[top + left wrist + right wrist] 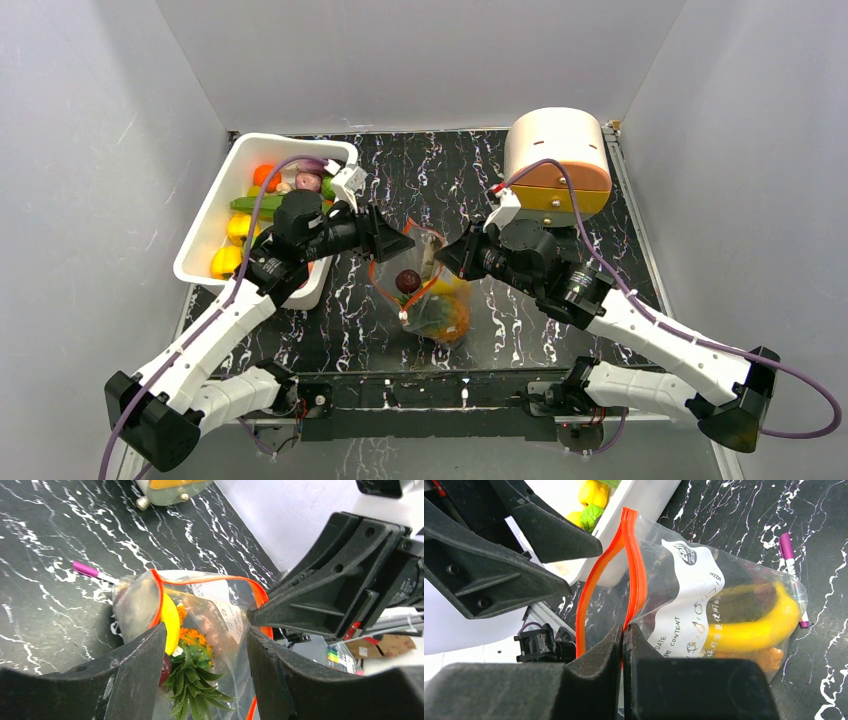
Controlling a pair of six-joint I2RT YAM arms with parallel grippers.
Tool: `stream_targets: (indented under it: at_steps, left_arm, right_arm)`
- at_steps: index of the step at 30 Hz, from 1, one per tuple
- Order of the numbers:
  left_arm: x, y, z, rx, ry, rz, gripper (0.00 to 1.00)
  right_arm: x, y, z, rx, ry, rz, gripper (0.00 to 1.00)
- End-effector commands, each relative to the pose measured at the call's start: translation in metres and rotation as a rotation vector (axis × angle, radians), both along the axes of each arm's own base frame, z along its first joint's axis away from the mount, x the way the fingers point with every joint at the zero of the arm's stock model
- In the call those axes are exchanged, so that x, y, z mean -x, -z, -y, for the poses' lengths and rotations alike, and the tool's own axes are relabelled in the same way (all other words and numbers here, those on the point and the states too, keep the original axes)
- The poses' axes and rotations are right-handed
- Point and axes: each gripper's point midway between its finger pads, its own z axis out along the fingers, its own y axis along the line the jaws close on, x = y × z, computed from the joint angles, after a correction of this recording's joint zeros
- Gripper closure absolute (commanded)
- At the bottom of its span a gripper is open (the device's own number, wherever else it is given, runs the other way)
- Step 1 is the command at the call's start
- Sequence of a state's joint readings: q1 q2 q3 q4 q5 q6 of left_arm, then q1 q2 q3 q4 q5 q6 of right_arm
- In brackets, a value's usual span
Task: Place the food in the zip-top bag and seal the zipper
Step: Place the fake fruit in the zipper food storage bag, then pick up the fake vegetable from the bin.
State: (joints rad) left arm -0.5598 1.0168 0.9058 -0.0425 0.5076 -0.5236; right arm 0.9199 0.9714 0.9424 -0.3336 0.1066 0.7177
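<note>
1 zip-top bag [428, 298], right pincer [623, 629] pinching zipper [637, 575]

Clear, glossy, crinkled plastic zip-top bag [734, 555]; glossy black, white-veined tabletop [500, 335]; smooth white plastic tub [203, 232].

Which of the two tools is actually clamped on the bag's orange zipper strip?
The right tool: its jaws are shut on the zipper. The left tool stands open, with the zip-top bag between its fingers.
</note>
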Motion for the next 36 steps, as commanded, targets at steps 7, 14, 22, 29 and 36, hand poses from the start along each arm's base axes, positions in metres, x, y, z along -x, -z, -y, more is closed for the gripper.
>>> stream_targets:
  at_steps: [7,14,22,29,36]
  left_arm:
    - [-0.026,-0.006,-0.044,-0.206,-0.252,0.04,0.35]
    - [-0.039,-0.002,-0.058,-0.274,-0.346,0.033,0.26]
    - [-0.052,0.011,-0.082,-0.413,-0.448,0.029,0.01]
    - [-0.061,0.022,-0.122,-0.535,-0.61,0.0,0.02]
    - [-0.076,0.02,-0.168,-0.568,-0.748,0.004,0.02]
  right_arm:
    - [-0.003,-0.044,0.001,-0.114,0.018,0.084,1.0]
    - [-0.003,-0.044,0.001,-0.111,0.013,0.085,1.0]
    - [-0.004,-0.045,0.003,-0.124,0.024,0.105,1.0]
    - [-0.004,-0.047,-0.003,-0.118,-0.008,0.123,1.0]
    - [-0.004,-0.047,-0.006,-0.098,-0.028,0.137,1.0]
